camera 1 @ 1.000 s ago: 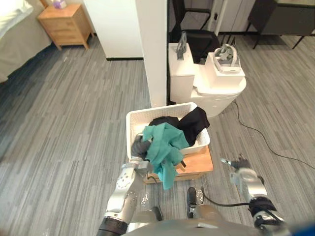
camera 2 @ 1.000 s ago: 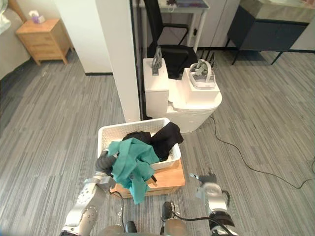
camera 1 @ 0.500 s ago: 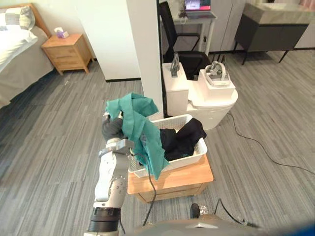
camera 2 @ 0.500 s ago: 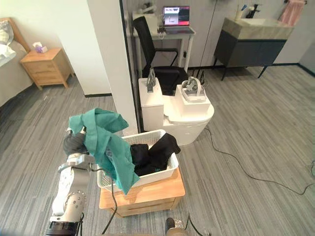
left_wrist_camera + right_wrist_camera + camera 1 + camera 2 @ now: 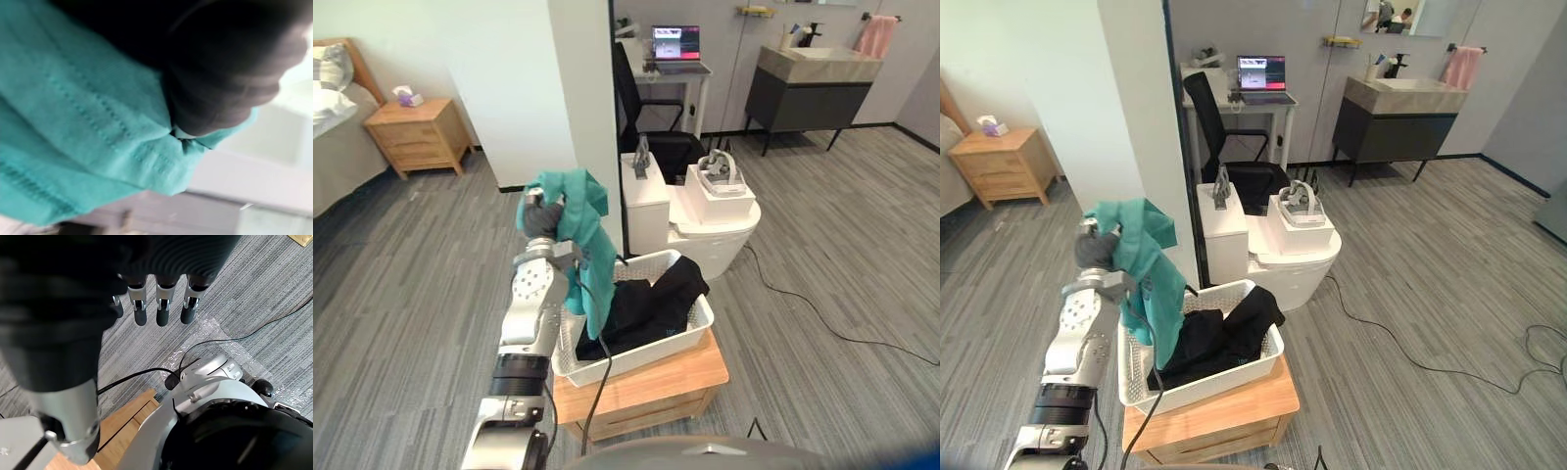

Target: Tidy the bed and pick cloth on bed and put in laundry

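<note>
My left hand (image 5: 540, 217) is up at left of centre in the head view, fingers clenched in the teal cloth (image 5: 589, 250). The cloth hangs long and near-vertical from the fist, its tail dangling at the left end of the white laundry basket (image 5: 646, 352) on the low wooden worktop (image 5: 656, 387). The basket, with black clothes (image 5: 651, 304) heaped inside, lies below and a touch to the right of the fist, so I judge a short carry rightward then a release drops it in; my right hand (image 5: 163, 308) hangs over the floor, fingers straight and released, so the left is nearer.
</note>
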### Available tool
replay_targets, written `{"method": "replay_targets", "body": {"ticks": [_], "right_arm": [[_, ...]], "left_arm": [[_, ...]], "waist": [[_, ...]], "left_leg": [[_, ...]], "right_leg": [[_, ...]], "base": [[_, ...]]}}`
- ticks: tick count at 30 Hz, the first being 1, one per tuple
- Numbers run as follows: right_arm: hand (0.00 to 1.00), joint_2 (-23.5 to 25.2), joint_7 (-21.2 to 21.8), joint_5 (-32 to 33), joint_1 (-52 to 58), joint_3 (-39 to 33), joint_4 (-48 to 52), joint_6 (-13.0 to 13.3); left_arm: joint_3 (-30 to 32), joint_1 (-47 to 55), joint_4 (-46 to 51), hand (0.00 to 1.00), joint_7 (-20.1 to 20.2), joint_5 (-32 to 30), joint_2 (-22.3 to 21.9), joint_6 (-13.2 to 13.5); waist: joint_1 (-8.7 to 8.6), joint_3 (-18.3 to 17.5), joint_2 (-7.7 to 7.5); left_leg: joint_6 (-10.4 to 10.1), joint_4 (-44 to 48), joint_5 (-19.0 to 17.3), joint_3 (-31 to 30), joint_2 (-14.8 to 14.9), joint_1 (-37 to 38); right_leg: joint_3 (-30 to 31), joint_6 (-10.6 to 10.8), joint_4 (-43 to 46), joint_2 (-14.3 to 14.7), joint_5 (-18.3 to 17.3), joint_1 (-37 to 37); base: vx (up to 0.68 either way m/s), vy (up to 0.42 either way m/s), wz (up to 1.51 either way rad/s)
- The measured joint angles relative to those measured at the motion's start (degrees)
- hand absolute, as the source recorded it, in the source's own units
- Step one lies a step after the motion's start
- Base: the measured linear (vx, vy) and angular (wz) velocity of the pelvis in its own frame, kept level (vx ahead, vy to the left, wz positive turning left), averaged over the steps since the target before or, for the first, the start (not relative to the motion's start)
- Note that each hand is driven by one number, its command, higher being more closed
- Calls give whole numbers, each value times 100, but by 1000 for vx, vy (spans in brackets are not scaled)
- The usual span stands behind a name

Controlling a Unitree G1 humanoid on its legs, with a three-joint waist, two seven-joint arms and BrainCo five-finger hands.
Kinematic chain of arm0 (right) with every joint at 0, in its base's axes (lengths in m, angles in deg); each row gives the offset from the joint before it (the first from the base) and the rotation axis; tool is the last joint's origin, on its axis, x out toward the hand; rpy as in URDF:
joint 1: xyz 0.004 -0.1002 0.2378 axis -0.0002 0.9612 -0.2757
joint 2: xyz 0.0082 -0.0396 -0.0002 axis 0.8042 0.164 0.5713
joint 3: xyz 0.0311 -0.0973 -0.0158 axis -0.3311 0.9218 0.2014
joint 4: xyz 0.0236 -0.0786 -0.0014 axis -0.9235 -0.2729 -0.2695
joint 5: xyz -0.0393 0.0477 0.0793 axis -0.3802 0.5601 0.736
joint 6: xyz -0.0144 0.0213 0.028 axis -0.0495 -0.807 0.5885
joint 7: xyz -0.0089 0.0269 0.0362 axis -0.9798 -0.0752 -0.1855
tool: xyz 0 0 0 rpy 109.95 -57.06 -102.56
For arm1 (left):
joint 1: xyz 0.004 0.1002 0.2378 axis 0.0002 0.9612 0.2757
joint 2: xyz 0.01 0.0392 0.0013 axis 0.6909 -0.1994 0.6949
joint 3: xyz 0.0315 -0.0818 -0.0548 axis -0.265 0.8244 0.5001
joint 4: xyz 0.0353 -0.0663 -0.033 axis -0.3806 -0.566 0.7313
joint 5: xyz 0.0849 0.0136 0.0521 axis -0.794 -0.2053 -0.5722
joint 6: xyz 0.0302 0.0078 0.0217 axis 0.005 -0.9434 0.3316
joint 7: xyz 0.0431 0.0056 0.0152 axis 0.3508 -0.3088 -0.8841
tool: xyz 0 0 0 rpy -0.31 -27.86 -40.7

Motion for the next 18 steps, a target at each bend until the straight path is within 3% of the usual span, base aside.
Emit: {"method": "replay_targets", "body": {"ticks": [5, 9, 10, 11, 14, 18], "right_arm": [[0, 0, -6, -6, 72, 121, 33, 33], [0, -11, -39, 28, -72, 250, 100, 31], [0, -35, -49, 48, -145, 252, 100, 30], [0, -49, -53, 50, -196, 253, 107, 29], [0, -142, -55, 55, -400, 252, 115, 38], [0, -180, -58, 52, -418, 257, 90, 80]], "left_arm": [[-170, -8, -814, 100, 142, -584, -184, -339], [-348, 1, -1525, 100, 413, -1246, -64, -590], [-426, 12, -1720, 100, 542, -1396, -47, -635], [-460, 11, -1820, 100, 615, -1429, -48, -672], [-687, 147, -2231, 100, 730, -1642, -101, -723], [-721, 369, -2679, 100, 561, -1861, -175, -723]], "waist": [[-44, 128, -46], [-53, 340, -72], [-90, 445, 26], [-99, 479, 2], [-149, 693, 175], [-153, 749, 227]], "left_leg": [[-53, 27, -36, 71, 1, -6], [-50, 81, -35, 129, 15, -184], [-53, 82, -37, 130, 16, -258], [-53, 80, -36, 132, 15, -270], [-28, 76, -20, 150, 26, -346], [-44, 73, -21, 149, 100, -230]], "right_leg": [[67, -2, 0, 8, -5, -34], [123, 2, 1, 20, -5, -219], [128, 4, 1, 23, -6, -292], [133, 6, 1, 23, -5, -306], [193, 10, 3, 47, -9, -405], [206, -31, 4, 147, -42, -339]], "base": [[-29, -13, -10], [-49, -37, -9], [-52, -38, -4], [-41, -39, -4], [-3, -27, -7], [55, -20, -3]]}}
